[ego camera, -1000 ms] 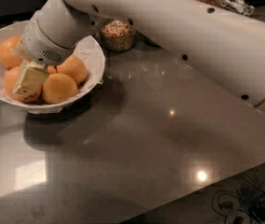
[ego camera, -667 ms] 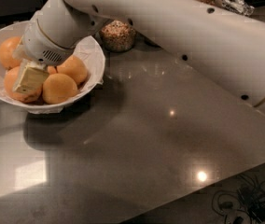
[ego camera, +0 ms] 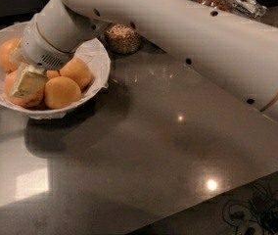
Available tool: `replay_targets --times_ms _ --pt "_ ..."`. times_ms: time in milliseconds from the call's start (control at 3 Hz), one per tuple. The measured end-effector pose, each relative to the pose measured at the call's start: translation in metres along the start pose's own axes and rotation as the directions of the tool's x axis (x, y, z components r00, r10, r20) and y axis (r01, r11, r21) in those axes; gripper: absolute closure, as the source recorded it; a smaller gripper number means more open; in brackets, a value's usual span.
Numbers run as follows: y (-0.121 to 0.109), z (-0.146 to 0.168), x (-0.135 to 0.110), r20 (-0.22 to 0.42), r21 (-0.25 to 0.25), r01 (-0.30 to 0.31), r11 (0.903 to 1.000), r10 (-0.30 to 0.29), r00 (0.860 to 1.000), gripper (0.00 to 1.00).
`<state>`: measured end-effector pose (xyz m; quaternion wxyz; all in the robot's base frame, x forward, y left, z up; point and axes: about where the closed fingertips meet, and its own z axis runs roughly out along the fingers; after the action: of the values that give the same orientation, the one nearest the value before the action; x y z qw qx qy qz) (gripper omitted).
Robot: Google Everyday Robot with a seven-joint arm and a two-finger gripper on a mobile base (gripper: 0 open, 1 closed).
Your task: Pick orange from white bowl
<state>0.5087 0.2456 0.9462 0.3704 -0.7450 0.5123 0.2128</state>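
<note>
The white bowl (ego camera: 99, 58), lined with crinkled white paper, stands at the table's far left and holds several oranges. My gripper (ego camera: 28, 81) reaches down into the bowl's left front part, at the end of the large white arm (ego camera: 188, 28) that crosses the top of the view. It sits right on top of a large deep-orange orange (ego camera: 26, 101) with brownish marks low on its skin, and hides most of it. Two more oranges (ego camera: 62, 93) (ego camera: 77, 71) lie to its right. Another orange (ego camera: 6, 53) lies behind it.
A glass jar of nuts (ego camera: 123, 37) stands just behind the bowl's right side. The dark glossy table (ego camera: 153, 146) stretches right and forward, with its front edge running diagonally at the lower right. Cables (ego camera: 256, 214) lie on the floor beyond that edge.
</note>
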Motion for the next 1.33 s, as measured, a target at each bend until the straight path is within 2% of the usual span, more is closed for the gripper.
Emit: replay_targets --times_ms 333,1000,1333 --pt "-0.004 0.015 0.002 0.019 -0.015 -0.005 0.9999 0.005 1.000 0.37" --pt "0.001 0.048 0.021 0.024 -0.078 -0.040 0.9962 0.042 0.999 0.37" --pt "0.000 0.045 0.017 0.024 -0.078 -0.040 0.9962 0.042 0.999 0.37"
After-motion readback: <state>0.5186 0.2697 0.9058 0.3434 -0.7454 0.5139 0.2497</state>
